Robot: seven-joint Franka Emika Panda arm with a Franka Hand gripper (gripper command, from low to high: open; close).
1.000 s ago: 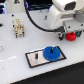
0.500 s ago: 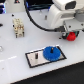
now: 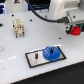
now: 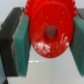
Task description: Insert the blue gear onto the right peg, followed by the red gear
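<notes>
**Q:** As the arm hangs above the white table [image 3: 15, 55], what does the pincer [image 3: 75, 30] hold?

**A:** The pincer grips the red gear [image 4: 50, 30]. In the wrist view its two green pads [image 4: 22, 42] press against opposite edges of the toothed disc, so the jaws are closed only as far as the gear's width allows. The gear sits between the pads with its flat face and dark centre hole turned toward the wrist camera. In the exterior view the red gear [image 3: 75, 30] shows as a small red patch directly under the arm's white body.

**Q:** Where is the blue gear [image 3: 51, 53] relative to the pincer?

**A:** It lies well apart from the pincer, lower down on the table, toward the exterior view's left. It rests flat on the grey plate [image 3: 35, 58] with the black border, covering the end of the plate nearer the pincer.

**Q:** Is the right peg visible?

**A:** It shows as a dark post through the gear's centre hole; the blue gear covers that end of the plate. A thin pin [image 3: 36, 56] stands on the plate's far end, away from the pincer.
</notes>
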